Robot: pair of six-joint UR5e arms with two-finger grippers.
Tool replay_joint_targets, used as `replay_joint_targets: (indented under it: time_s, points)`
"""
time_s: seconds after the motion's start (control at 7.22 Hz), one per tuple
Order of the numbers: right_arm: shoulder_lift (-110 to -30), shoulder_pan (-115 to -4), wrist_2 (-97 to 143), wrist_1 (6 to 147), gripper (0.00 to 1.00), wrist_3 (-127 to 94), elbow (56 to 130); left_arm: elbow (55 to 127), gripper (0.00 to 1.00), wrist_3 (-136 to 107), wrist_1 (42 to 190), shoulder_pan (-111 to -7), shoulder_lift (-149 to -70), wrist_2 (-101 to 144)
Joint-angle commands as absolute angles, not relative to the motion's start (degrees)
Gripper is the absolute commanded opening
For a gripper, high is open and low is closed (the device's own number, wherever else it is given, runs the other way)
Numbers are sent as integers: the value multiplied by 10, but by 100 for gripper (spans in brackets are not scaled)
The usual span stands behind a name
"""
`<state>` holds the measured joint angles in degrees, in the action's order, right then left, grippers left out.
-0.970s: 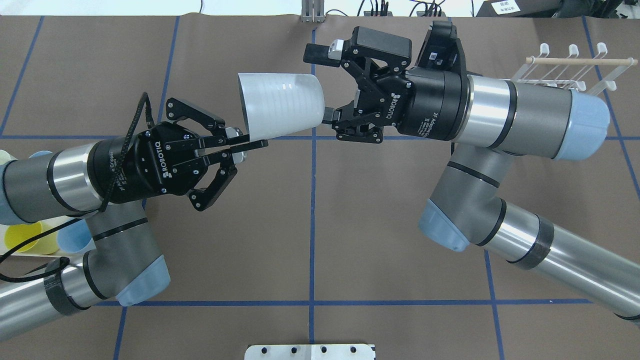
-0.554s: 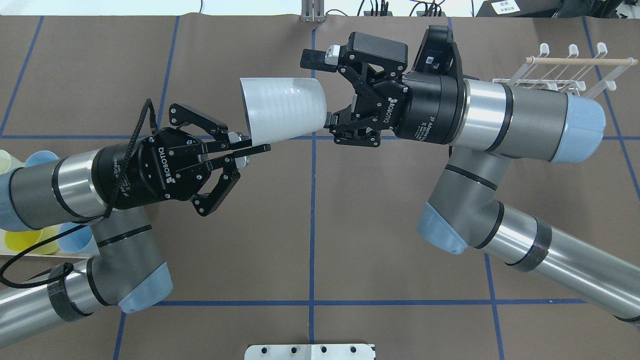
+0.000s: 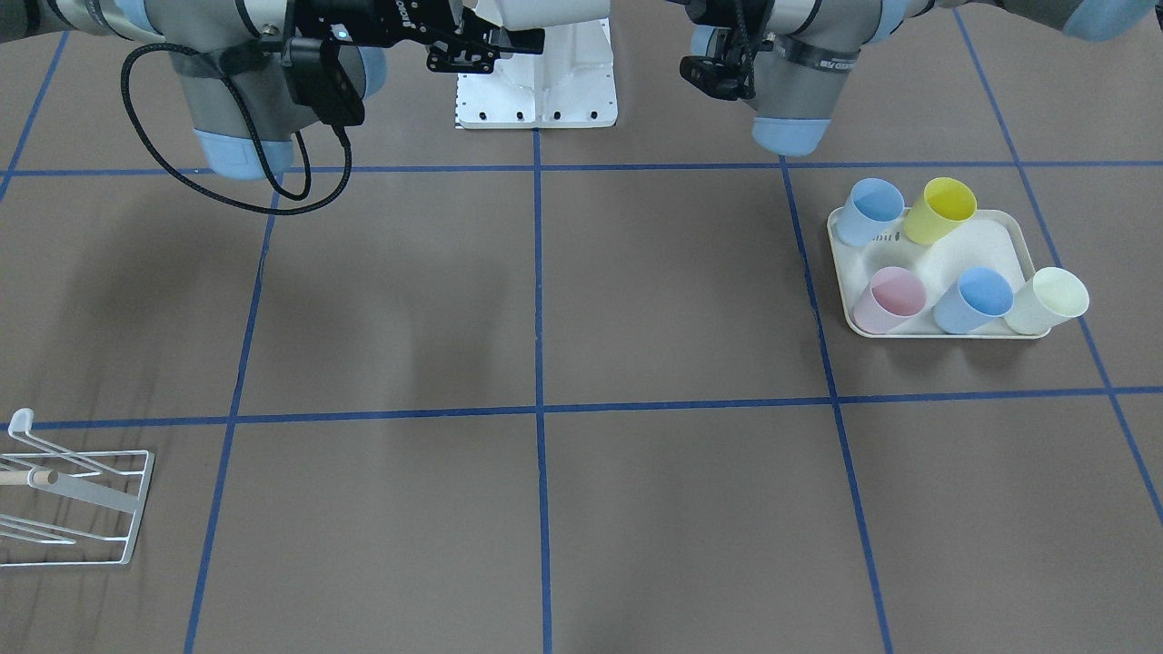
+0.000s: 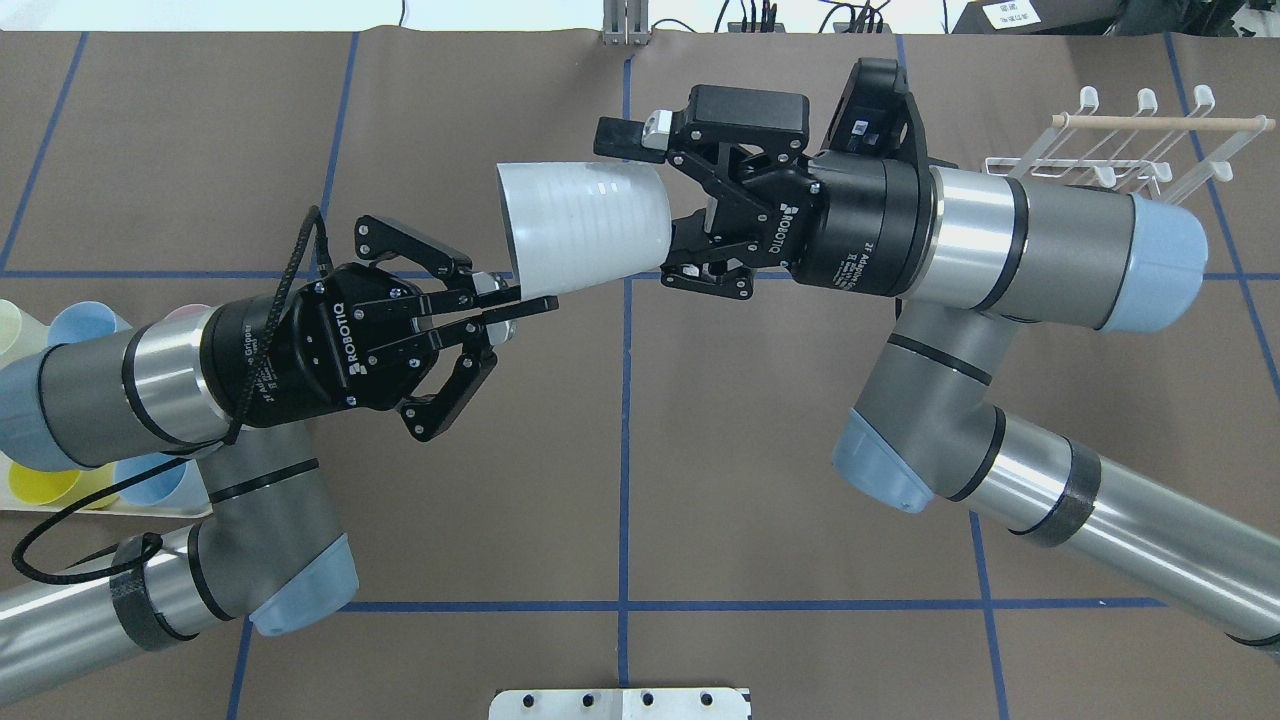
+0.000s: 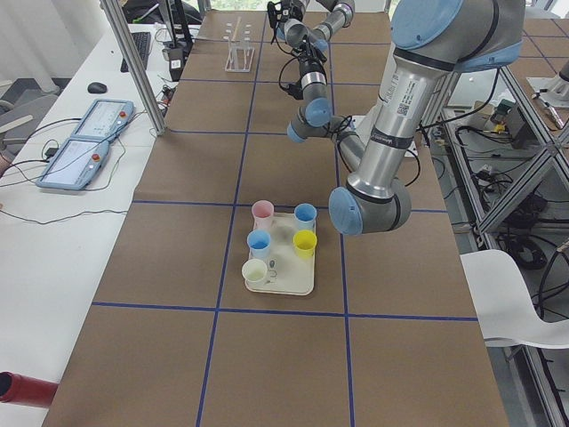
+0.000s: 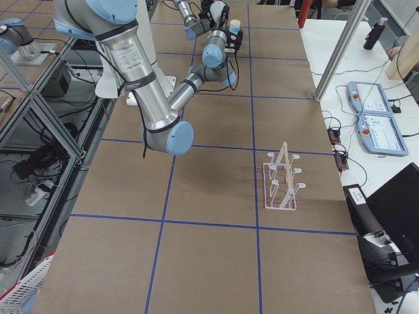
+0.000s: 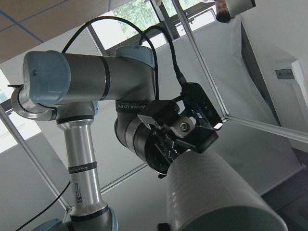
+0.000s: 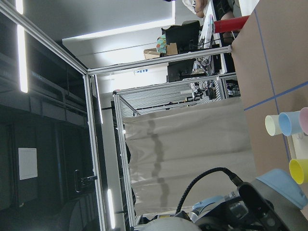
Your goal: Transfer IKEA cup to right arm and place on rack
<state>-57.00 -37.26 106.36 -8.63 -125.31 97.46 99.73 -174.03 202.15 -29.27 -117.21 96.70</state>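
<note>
Notably, overhead shows the cup (image 4: 585, 228); front-facing shows only part of it.

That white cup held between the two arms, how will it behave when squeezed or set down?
The white cup looks like thin-walled plastic, so it is probably light: the left gripper holds it by the rim alone. Its glossy, tapered wall may slip as the right gripper closes. Laid sideways, it would likely roll in an arc.
</note>
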Motion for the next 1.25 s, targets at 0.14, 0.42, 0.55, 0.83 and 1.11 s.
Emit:
replay_joint_targets:
  time_s: [0.14,0.42,0.55,0.83,1.11]
  points:
    - [-573,-371,1063,-96,43,-1251,973,992,31,-1739,2021,-292,-1175,948]
    - [-574,-373,1057,-96,35,-1249,976,996,100,-1735,2021,-291,-1169,919]
    - [-576,-375,1040,-96,31,-1248,976,999,100,-1733,2021,-299,-1166,918]
    - [-602,-377,999,-94,29,-1214,967,1000,100,-1663,2018,-319,-1130,920]
    - [-645,-402,985,-91,26,-1151,933,992,100,-1585,2008,-361,-1092,926]
